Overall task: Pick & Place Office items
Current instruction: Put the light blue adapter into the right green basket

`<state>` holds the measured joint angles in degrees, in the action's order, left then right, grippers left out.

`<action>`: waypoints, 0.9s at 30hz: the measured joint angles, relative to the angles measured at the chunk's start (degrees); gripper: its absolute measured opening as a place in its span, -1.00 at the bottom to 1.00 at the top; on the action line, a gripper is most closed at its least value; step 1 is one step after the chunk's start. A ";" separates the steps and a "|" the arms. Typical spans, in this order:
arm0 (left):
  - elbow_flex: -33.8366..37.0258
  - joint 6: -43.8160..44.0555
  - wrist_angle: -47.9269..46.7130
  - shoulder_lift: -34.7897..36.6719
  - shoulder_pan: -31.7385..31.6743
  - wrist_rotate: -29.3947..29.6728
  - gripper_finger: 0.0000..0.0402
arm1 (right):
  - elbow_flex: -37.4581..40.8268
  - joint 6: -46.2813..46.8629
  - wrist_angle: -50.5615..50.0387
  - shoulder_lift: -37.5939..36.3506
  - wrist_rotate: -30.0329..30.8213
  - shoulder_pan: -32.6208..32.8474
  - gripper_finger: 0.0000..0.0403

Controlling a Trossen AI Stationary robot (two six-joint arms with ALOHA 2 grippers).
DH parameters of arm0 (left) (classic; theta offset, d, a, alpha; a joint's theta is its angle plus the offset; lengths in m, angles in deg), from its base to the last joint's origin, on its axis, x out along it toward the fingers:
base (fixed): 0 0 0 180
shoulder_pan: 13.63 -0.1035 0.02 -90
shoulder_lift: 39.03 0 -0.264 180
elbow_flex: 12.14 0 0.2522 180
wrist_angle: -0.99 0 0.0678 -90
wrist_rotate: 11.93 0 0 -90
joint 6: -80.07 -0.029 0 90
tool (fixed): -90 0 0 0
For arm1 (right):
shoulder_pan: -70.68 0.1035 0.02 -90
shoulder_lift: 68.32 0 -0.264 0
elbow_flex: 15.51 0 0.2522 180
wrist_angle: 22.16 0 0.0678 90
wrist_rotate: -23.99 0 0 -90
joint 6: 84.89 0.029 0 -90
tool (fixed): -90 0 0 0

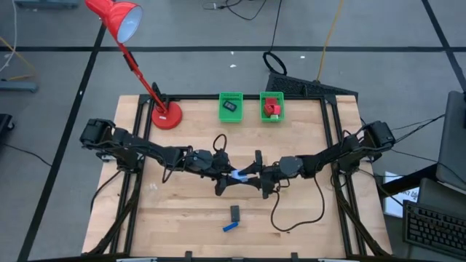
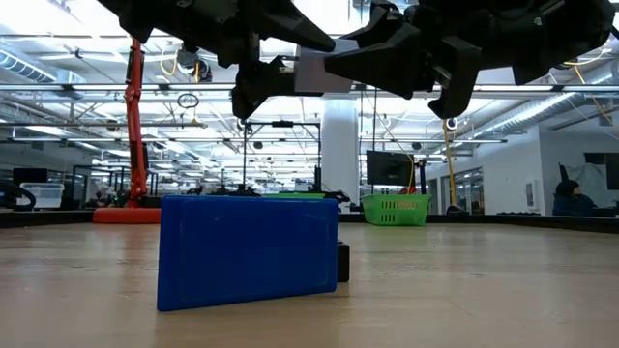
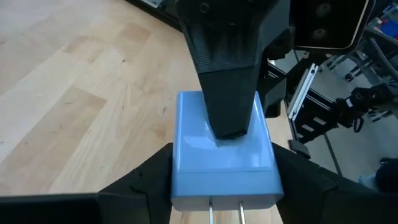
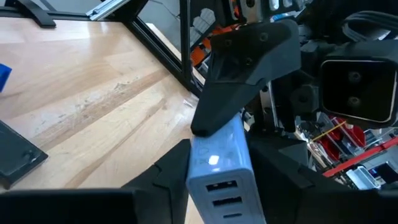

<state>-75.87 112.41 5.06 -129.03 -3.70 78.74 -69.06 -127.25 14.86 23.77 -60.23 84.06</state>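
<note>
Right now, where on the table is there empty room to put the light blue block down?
Bare wood lies between the lamp base and the left arm, along the front left edge, and at front right past the cable. It is crowded mid-table, where both grippers hold the block, and just in front, by the blue and black pieces.

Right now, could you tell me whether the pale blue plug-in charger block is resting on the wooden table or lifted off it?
Lifted. The pale blue charger block hangs above the wooden table, held between the left gripper and right gripper from opposite ends.
</note>
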 joint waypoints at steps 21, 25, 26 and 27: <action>-0.13 -5.85 2.20 2.08 -3.91 -6.31 0.92 | 0.04 13.52 -0.60 -0.02 -0.38 -1.07 -0.39; -0.09 -8.30 -2.22 5.54 -3.89 -2.44 0.91 | 0.05 15.90 -1.82 -1.31 -1.94 -1.07 -0.39; -0.09 -8.80 -4.10 6.90 -3.77 -1.30 0.90 | 0.06 16.81 -2.06 -1.77 -2.79 -1.25 -0.39; -0.09 -9.36 -5.94 8.36 -3.58 -0.15 0.89 | 0.02 18.05 -2.79 -2.40 -3.44 -1.42 -0.39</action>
<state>-75.96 103.05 -0.88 -120.66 -7.28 78.59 -69.04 -109.21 12.07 21.37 -63.67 82.65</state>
